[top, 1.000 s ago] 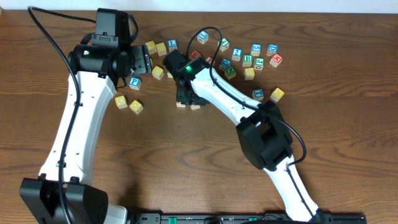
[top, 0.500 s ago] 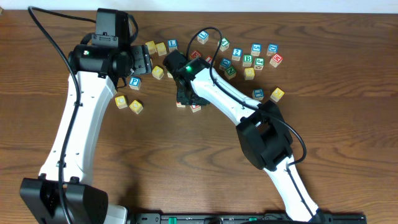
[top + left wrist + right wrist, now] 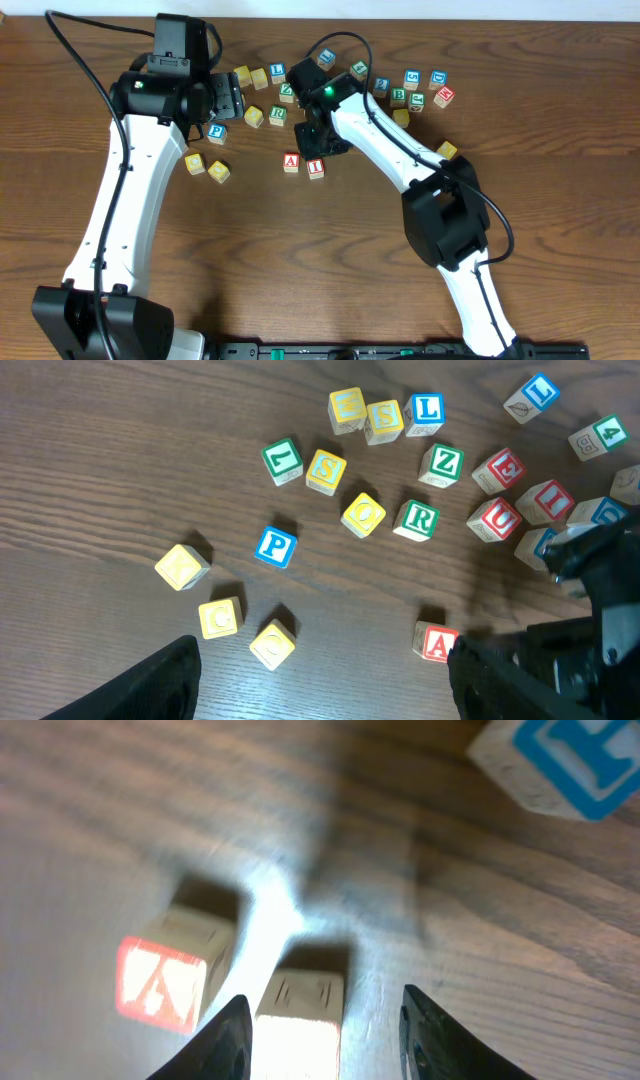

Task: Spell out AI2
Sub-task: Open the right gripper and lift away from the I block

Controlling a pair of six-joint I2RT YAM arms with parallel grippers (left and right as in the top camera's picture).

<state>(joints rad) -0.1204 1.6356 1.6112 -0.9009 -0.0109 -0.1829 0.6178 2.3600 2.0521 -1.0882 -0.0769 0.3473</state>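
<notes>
A block [image 3: 291, 162] and I block [image 3: 315, 167] stood side by side on the bench [image 3: 300, 260], with the right claw [image 3: 325, 1020] open over the I.

The blocks looked like small wooden cubes: light, rigid and smooth-faced. They were probably best pinched squarely on two opposite sides so they did not twist. In the right wrist view the claw's fingers stood apart with the I block low between them and gripped by neither, and the A block was just beside it to the left. The left claw [image 3: 228, 100] hung farther left, also apart and empty, over the loose blocks [image 3: 362, 515]. A blue block [image 3: 381, 87] at the far right may have been the 2, but it was too small to read.
</notes>
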